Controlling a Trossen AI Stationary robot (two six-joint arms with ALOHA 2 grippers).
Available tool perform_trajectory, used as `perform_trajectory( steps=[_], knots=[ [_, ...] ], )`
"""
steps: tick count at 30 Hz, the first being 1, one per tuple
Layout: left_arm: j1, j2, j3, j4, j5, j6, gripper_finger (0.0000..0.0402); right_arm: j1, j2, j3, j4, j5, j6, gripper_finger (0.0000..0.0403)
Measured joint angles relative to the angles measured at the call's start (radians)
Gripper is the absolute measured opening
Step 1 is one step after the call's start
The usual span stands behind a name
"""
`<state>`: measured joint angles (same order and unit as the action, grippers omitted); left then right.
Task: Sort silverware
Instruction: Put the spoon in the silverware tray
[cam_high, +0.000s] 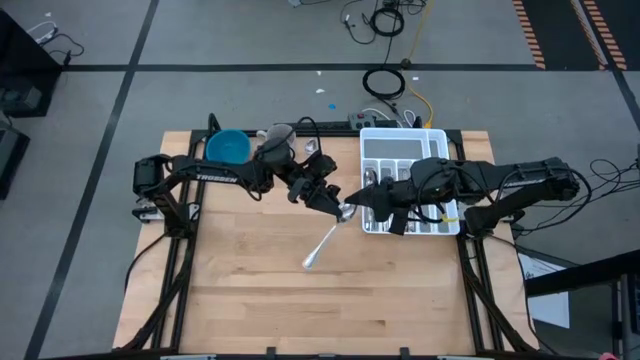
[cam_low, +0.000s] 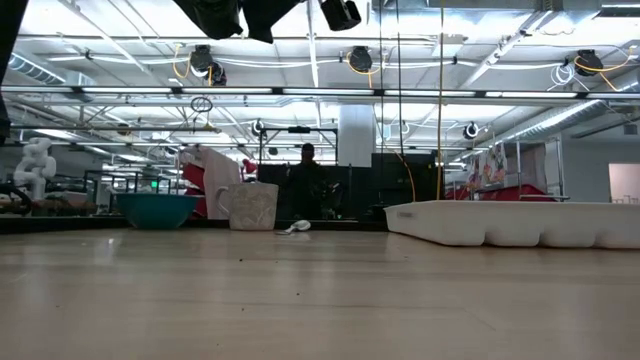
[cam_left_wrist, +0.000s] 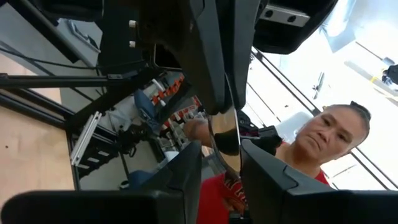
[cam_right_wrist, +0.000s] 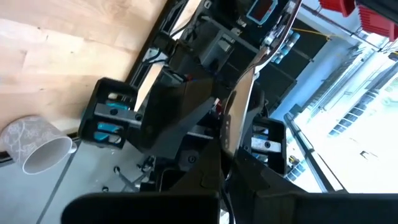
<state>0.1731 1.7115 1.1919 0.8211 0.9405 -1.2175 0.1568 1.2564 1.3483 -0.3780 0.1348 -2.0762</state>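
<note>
A shiny silver spoon (cam_high: 346, 211) is in the air over the table's middle, between my two grippers, which meet tip to tip. My left gripper (cam_high: 333, 199) comes from the left and my right gripper (cam_high: 366, 201) from the right, beside the white tray (cam_high: 405, 140). The right one is shut and the left one part open around the spoon, which also shows in the left wrist view (cam_left_wrist: 225, 134) and the right wrist view (cam_right_wrist: 239, 102). Another silver utensil (cam_high: 321, 247) lies flat on the wooden table; it also shows in the low view (cam_low: 295, 228). My left gripper has the spoon between its two fingers (cam_left_wrist: 186, 171), coming level from the table's left. The shiny part (cam_left_wrist: 231, 163) runs down into the gap between them. The spoon is clear of the table. Which part of the spoon lies in the gap is hidden by the fingers. My right gripper has the same spoon between its two fingers (cam_right_wrist: 273, 199), coming level from the table's right. The shiny metal (cam_right_wrist: 229, 158) rises out of the gap toward the left gripper. The spoon hangs clear of the table. The exact place of contact is hidden by the fingers.
The compartmented tray holds several utensils at the table's far right. A blue bowl (cam_high: 228, 147) and a grey cup (cam_high: 275, 138) stand at the far edge, left of centre. A person shows beyond the table in the left wrist view (cam_left_wrist: 323, 137).
</note>
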Motion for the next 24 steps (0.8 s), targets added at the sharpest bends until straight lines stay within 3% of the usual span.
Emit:
perform_trajectory(
  steps=[16,24],
  knots=[
    [-0.001,-0.003,0.001,-0.041,-0.053,0.034,0.0108,0.0,0.003,-0.001,-0.001,-0.009,0.021,0.0],
    [-0.011,-0.003,0.001,-0.045,-0.065,0.069,0.0057,-0.006,0.003,-0.001,-0.007,-0.01,0.023,0.0]
  ],
)
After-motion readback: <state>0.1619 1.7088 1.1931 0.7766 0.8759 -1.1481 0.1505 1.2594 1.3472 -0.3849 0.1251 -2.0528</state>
